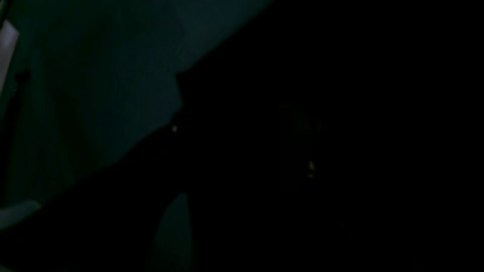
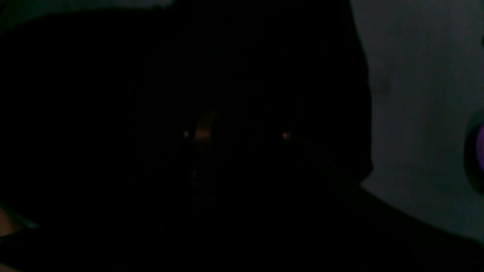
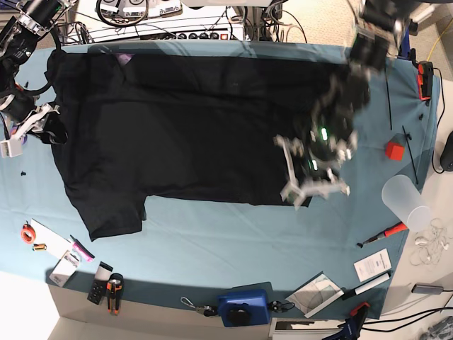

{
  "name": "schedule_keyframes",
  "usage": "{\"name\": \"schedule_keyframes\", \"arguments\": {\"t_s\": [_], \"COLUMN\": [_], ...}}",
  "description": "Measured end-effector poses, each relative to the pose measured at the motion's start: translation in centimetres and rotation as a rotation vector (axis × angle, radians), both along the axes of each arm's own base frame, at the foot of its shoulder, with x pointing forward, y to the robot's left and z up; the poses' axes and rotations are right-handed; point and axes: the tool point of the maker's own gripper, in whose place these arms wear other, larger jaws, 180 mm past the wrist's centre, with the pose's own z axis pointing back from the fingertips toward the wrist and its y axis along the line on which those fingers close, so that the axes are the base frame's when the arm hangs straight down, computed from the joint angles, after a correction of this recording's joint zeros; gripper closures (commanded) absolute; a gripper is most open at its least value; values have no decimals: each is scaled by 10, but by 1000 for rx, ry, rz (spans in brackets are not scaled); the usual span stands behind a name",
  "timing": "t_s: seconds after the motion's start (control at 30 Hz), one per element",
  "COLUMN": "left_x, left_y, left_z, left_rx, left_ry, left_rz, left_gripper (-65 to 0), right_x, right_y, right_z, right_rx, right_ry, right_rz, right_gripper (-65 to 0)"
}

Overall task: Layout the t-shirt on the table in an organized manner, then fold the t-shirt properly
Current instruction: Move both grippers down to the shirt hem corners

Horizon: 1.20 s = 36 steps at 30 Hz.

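Broadly, the shirt [image 3: 191,127] lay spread on the teal worktop [image 3: 212,241], plain black side up, its body reaching across most of the width and one sleeve jutting toward the near edge at the view's left; layout looked largely done, though the far edge seemed doubled over in a band and the cloth under the left arm was hidden; no proper fold appeared made yet, so I judged folding wholly ahead; the left gripper [image 3: 311,185] hung over the shirt's near edge at the view's right with its light fingers apart, holding nothing I could see; the right gripper [image 3: 49,127] sat at the shirt's edge at the view's left, whether closed on cloth I could not tell; both wrist views were too dark to settle either.
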Motion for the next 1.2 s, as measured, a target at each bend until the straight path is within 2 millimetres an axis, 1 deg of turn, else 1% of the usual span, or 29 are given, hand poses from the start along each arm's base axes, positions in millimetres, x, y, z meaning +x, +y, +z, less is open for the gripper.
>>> {"name": "schedule_keyframes", "arguments": {"t_s": [0.1,0.17,0.3,0.4,0.5,0.73,0.77,0.87,0.9,1.03,1.07,1.13,1.2], "left_x": [7,10,13,13,15,15,16,16,16,25,26,25,23], "left_y": [6,12,33,37,46,63,68,106,113,119,120,121,118], "left_z": [-2,0,1,2,4,5,7,13,15,27,31,39,47], "left_rx": [36,70,174,194,227,263,269,357,366,368,360,334,298], "left_ry": [-17,-42,-62,-68,-87,-91,-100,-124,-129,-120,-111,-69,-43], "left_rz": [2,34,81,87,133,137,149,220,240,295,324,379,409], "left_gripper": [-320,-320,-320,-320,-320,-320,-320,-320,-320,-320,-320,-320,-320], "right_x": [0,0,0,0,0,0,0,0,1,5,7,10,13], "right_y": [-1,0,-1,0,-1,0,-1,-1,-1,-2,-5,-15,-28], "right_z": [0,-1,-1,0,0,0,0,0,1,6,7,6,9], "right_rx": [-4,-3,-3,-2,-3,-2,-3,-2,-2,1,-12,-67,-129], "right_ry": [3,3,3,2,3,2,2,-2,-5,-44,-55,-62,-89], "right_rz": [-1,-1,-1,-1,-1,-1,-1,-2,-2,-13,-24,-58,-95], "right_gripper": [-204,-203,-204,-204,-204,-204,-204,-203,-204,-204,-204,-203,-203]}}
